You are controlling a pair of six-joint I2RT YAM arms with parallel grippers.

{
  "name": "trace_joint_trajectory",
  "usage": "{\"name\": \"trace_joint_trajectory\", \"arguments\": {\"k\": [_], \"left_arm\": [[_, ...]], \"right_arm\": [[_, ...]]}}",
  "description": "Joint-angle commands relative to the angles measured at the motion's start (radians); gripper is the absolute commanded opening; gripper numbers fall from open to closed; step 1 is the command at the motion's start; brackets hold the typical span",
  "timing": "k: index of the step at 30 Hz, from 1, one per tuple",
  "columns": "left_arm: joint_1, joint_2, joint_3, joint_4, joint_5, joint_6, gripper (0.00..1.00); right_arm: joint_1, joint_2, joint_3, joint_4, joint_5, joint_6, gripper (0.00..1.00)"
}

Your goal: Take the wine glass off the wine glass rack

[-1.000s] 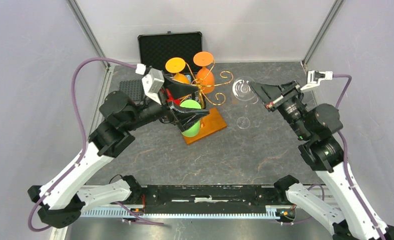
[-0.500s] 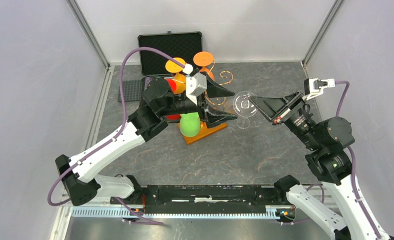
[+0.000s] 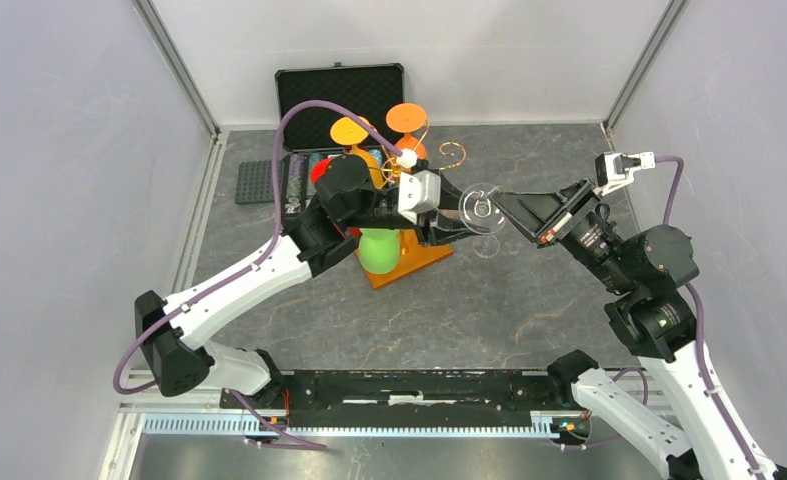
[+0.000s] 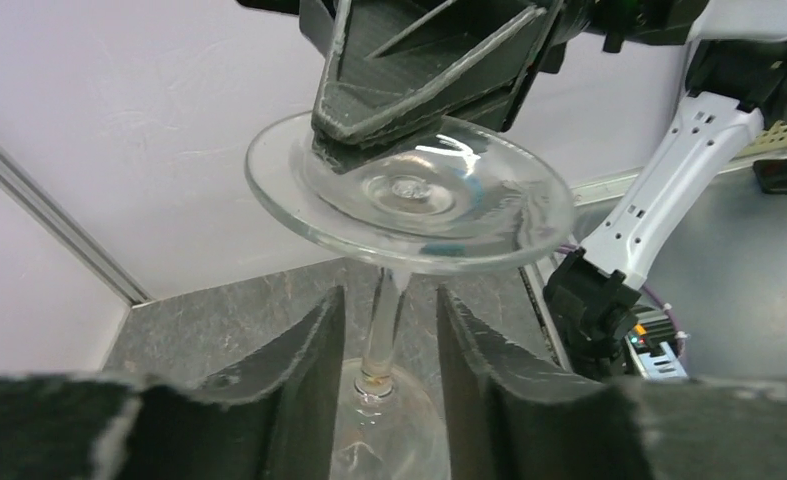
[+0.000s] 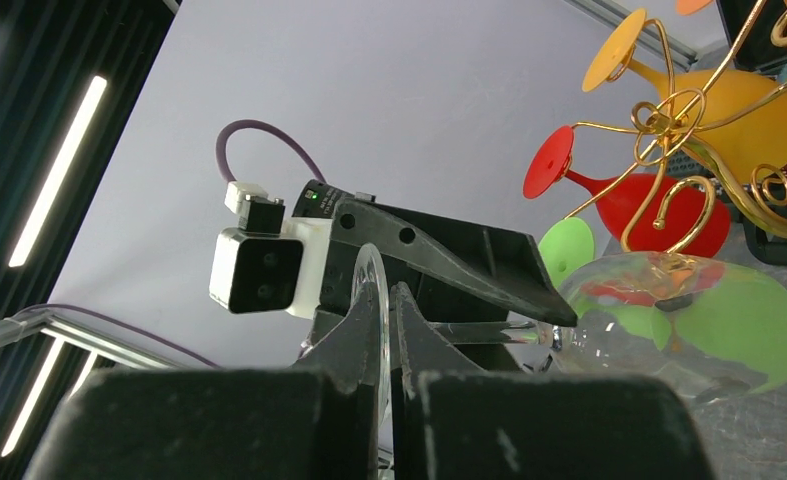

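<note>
Though the wine glass [image 3: 481, 207] already hangs clear of the wine glass rack [image 3: 417, 262] in the overhead view, just right of its gold arms and apart from them, it sits between both tools: the right gripper [image 3: 504, 205] reaches in from the right and the left gripper [image 3: 466, 215] from the left, each about equally near. The foot shows as a disc with the bowl below it, so I judge the glass inverted, its long axis close to upright and the foot on top. From the left wrist, the stem [image 4: 384, 320] runs up the slot between the left fingers [image 4: 299, 350], which stand about half open with a gap on either side — straddling, not gripping; the right jaws pinch the foot's far rim. From the right wrist, the right fingers [image 5: 414, 340] are clamped tight on the foot, seen edge-on, and the stem runs away from them to the bowl [image 5: 689, 320]. The coming move likely turns on the left jaws meeting the stem square across its axis.
</note>
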Motion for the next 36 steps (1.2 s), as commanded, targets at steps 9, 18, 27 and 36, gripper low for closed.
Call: {"name": "trace_joint_trajectory", "arguments": {"k": [9,18,27,36], "left_arm": [[-0.022,-0.008,-0.001,0.124,-0.041,-0.021,0.02],[-0.024,-0.054,-0.048,0.237,-0.202,-0.193,0.02],[-0.026,-0.032,-0.002,0.367,-0.583,-0.441,0.02],[-0.026,-0.024,0.053,0.430,-0.838,-0.755,0.02]], "right_arm": [[0.000,0.008,-0.014,0.098,0.013,-0.002,0.07],[0.000,-0.120,-0.103,0.129,0.256,-0.281,0.91],[0.000,-0.270,-0.258,0.134,0.331,-0.427,0.98],[0.000,-0.168,-0.335,0.404,0.069,-0.306,0.97]]}}
